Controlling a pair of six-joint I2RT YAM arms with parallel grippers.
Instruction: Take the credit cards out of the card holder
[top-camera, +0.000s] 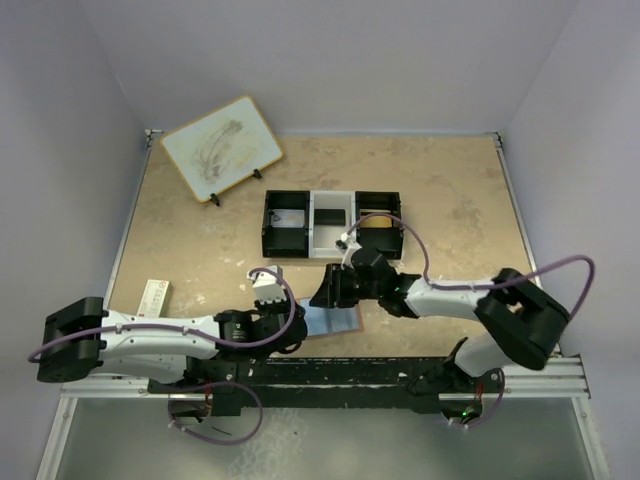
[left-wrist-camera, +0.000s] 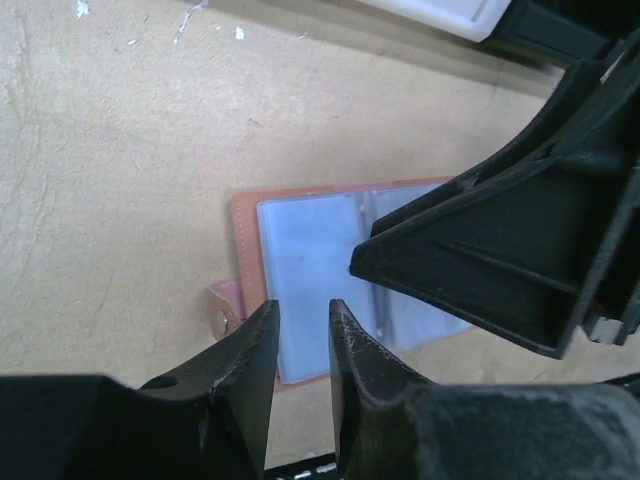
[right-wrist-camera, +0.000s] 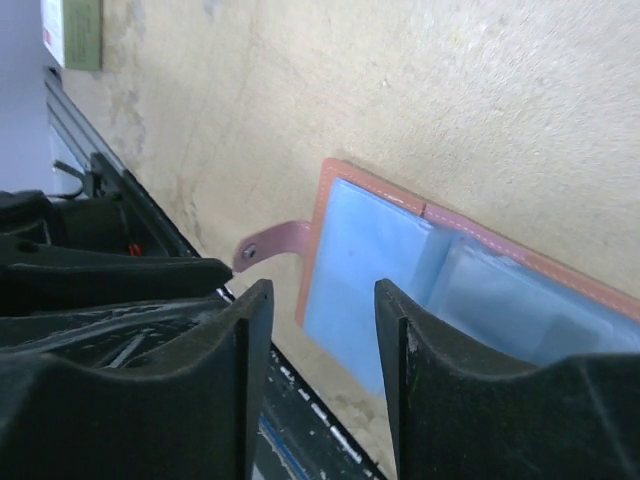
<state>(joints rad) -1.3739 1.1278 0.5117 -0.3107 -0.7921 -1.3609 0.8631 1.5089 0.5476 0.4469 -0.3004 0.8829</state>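
Closely, both end effectors (left-wrist-camera: 302, 318) (right-wrist-camera: 322, 300) crowd the card holder's (left-wrist-camera: 300, 250) far left corner

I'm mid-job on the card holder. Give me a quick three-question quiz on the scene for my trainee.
1. True or false: the card holder lies folded shut on the table.
2. The white-and-tan board stands: A) at the table's far left corner, B) at its near right edge, C) on top of the card holder.
3. Fill in: the right end effector is over the card holder with its jaws ___.

Key: 1 false, it lies spread open; 2 A; 3 open.
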